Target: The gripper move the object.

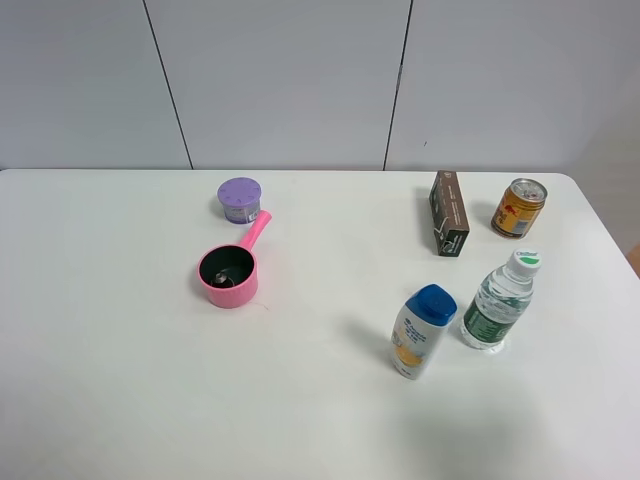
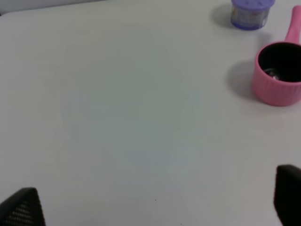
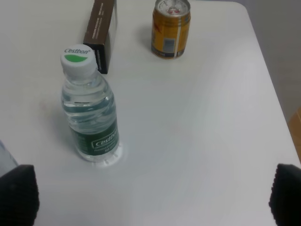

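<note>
The object (image 1: pixel 223 279), a tiny dark capsule-shaped piece, lies inside the pink saucepan (image 1: pixel 228 277) on the table (image 1: pixel 320 400), ahead of the left claw (image 2: pixel 155 202) and off to one side, just before the purple container (image 2: pixel 248 13). The left claw stands released and empty, its two fingertips wide apart; the right claw (image 3: pixel 155 197) is likewise released, with the water bottle (image 3: pixel 89 113) ahead of it. Judged light, rigid and smooth, the object would be best pinched from above across its flared rim, between the pan walls.
</note>
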Controlling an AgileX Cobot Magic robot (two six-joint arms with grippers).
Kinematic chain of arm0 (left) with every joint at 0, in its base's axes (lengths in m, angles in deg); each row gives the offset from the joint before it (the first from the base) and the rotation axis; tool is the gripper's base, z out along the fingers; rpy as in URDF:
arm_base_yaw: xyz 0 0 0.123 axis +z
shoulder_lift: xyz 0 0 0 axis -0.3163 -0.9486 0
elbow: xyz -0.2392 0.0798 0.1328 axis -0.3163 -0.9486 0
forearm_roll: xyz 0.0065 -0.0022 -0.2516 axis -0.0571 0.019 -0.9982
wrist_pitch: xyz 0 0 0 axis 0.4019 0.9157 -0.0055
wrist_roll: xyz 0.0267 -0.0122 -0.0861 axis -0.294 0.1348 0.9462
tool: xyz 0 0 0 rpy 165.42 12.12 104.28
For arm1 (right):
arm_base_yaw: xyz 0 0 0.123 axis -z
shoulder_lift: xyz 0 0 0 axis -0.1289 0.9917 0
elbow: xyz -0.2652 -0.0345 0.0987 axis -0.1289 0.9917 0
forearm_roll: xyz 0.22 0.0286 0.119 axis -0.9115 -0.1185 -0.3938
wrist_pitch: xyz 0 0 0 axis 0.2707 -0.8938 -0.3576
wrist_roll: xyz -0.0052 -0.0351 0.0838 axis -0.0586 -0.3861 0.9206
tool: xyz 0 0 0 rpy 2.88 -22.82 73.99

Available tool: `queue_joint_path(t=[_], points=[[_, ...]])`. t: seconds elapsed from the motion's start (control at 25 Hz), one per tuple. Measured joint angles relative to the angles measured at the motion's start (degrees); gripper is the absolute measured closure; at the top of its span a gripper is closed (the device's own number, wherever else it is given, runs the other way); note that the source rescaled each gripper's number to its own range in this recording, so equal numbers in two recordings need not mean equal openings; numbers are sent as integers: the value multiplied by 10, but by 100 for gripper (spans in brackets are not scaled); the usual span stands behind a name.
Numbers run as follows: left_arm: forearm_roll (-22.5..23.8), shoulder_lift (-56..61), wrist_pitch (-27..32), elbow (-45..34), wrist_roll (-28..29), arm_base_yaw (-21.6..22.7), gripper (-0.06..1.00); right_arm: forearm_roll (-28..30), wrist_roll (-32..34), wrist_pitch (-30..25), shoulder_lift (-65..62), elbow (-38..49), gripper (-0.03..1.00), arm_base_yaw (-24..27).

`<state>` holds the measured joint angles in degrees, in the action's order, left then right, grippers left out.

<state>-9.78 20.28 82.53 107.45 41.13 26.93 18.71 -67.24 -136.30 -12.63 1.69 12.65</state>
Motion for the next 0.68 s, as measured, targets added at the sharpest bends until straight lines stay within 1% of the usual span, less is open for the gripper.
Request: queue_joint_path(t=[0.68], points=[[0, 0, 0, 0, 0, 0, -5, 0, 0, 0, 0, 0, -3, 0]])
